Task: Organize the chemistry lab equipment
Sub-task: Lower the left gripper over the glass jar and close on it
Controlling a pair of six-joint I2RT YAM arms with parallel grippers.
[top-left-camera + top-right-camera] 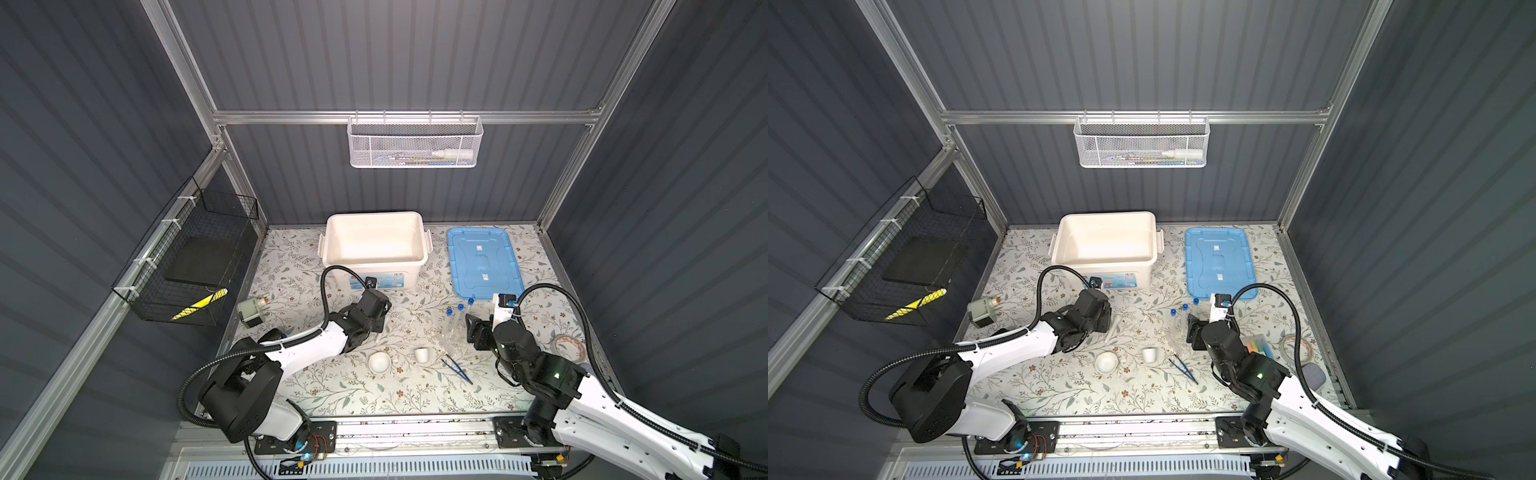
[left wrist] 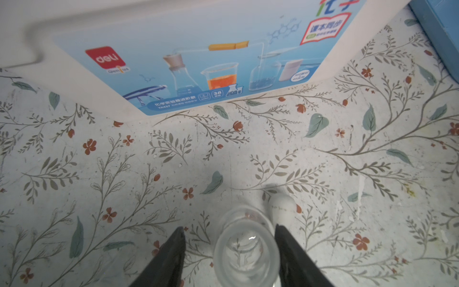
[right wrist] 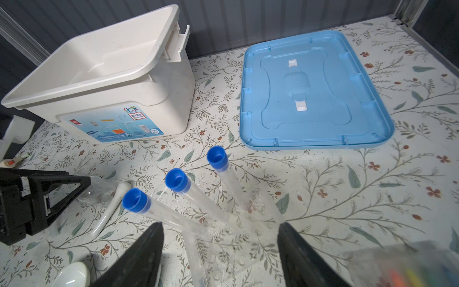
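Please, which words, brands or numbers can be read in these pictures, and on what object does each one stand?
"deli": red badge on the blue label of the white box.
"Genius": next to the badge.
"38": same label.
"课本同步": same label.
"化学": same label.
Smaller print there: too blurred to read.

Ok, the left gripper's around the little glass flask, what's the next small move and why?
Probably close the left gripper on the small glass flask: its mouth sits between the open fingers, with a gap showing beside one, so nothing is gripped yet. The white pestle lies beside it, so a slow squeeze seems safest.
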